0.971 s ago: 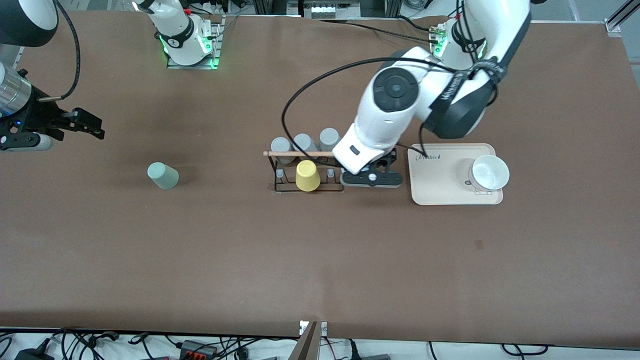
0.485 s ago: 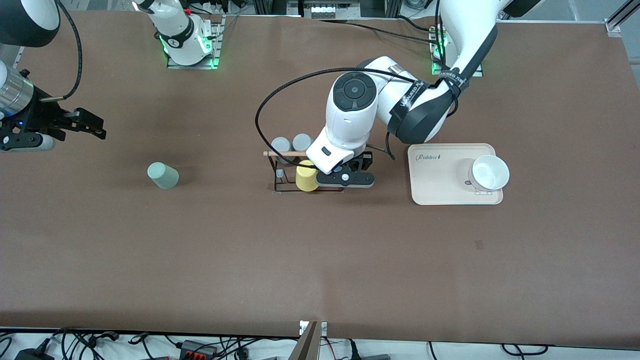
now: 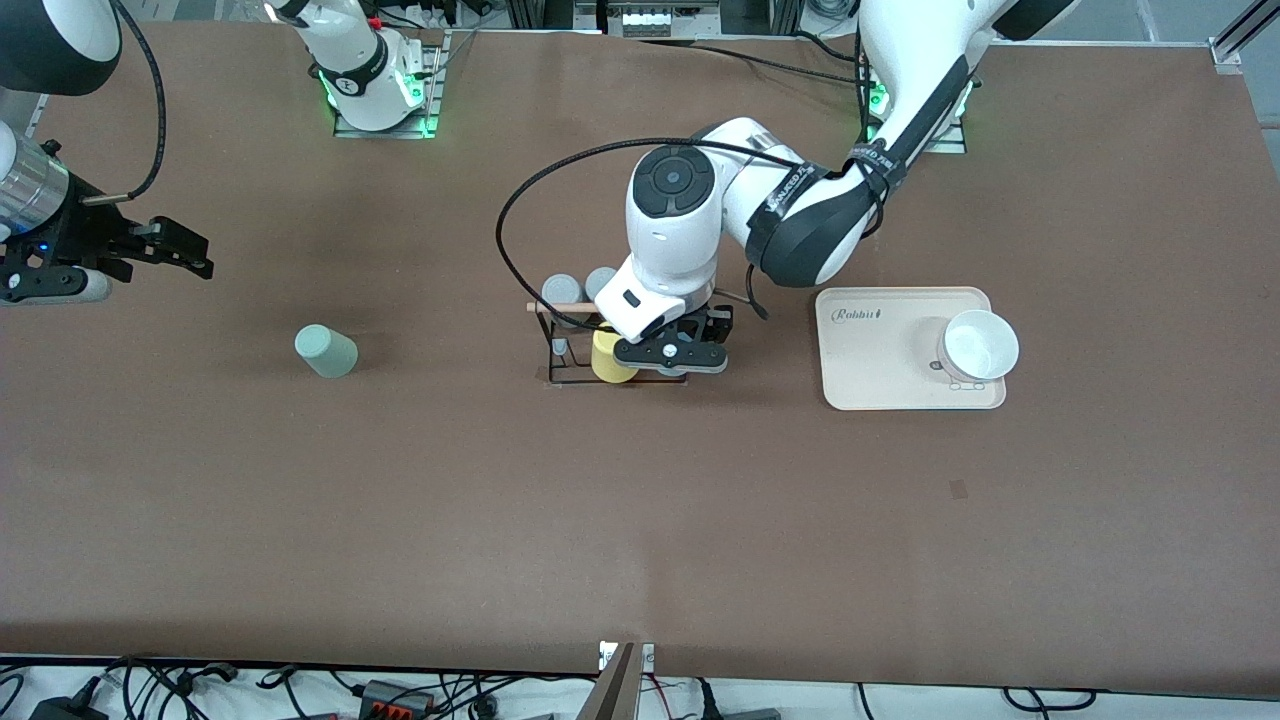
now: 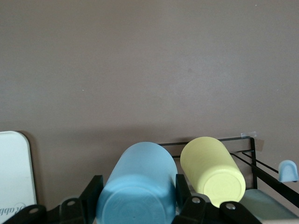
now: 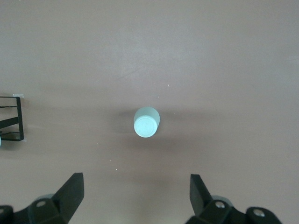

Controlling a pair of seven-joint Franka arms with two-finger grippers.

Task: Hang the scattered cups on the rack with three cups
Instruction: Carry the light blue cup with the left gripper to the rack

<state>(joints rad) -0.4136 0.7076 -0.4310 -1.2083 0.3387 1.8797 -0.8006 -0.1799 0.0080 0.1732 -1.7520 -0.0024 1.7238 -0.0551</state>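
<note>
Left gripper (image 3: 668, 352): centre of the front view, over the rack (image 3: 560, 345), its fingers (image 4: 93, 192) pinching the light blue cup (image 4: 137, 186) base-outward.
Light blue cup: just beside the yellow cup (image 3: 606, 358) on the rack; whether the two touch I can't quite tell.
Grey cups (image 3: 561, 290): upper part of the rack, two showing, a third probably hidden under the arm.
Mint green cup (image 3: 325, 351): upside down on the table, left-centre of the front view, well apart from the rack.
Right gripper (image 3: 160, 250): upper left of the front view, fingers spread wide and empty, waiting over bare table.
Beige tray (image 3: 880, 370): right of centre, holding a white bowl (image 3: 976, 346).
</note>
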